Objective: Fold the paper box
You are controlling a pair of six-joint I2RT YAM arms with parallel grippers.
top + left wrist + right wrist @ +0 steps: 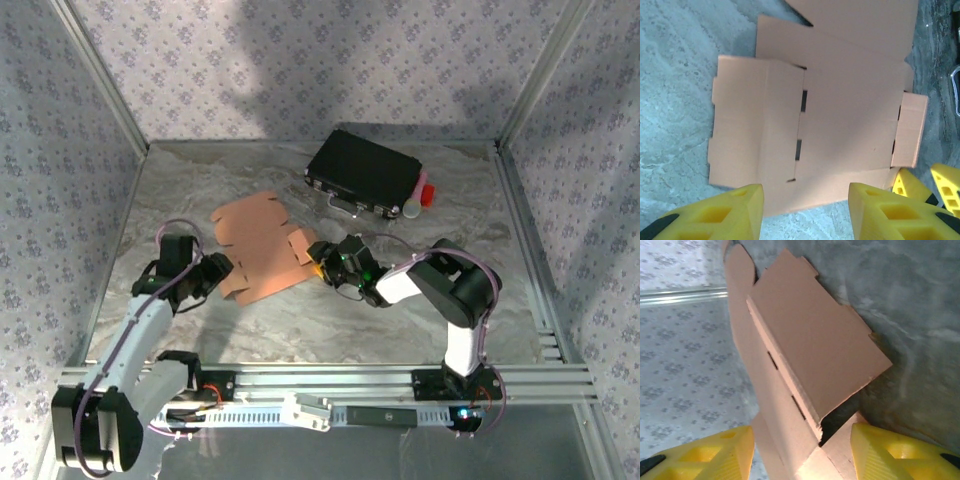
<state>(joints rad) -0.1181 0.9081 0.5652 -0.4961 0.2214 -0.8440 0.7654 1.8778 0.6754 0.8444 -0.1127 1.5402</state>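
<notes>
At the right wrist, paper box (810, 340) flap seems raised; both jaws released.

A flat salmon-brown cardboard sheet, the paper box (258, 243), lies on the grey marbled table top (300, 330), a little left of the middle. Behind it and to the right, near the back wall, lies a black hard case with metal trim (362, 172), well apart from the sheet. A small red-capped object (427, 193) sits at the case's right end. The left gripper (218, 272) is at the sheet's near-left edge. The right gripper (318, 255) is at its right edge, with a raised flap between its parted fingers.
</notes>
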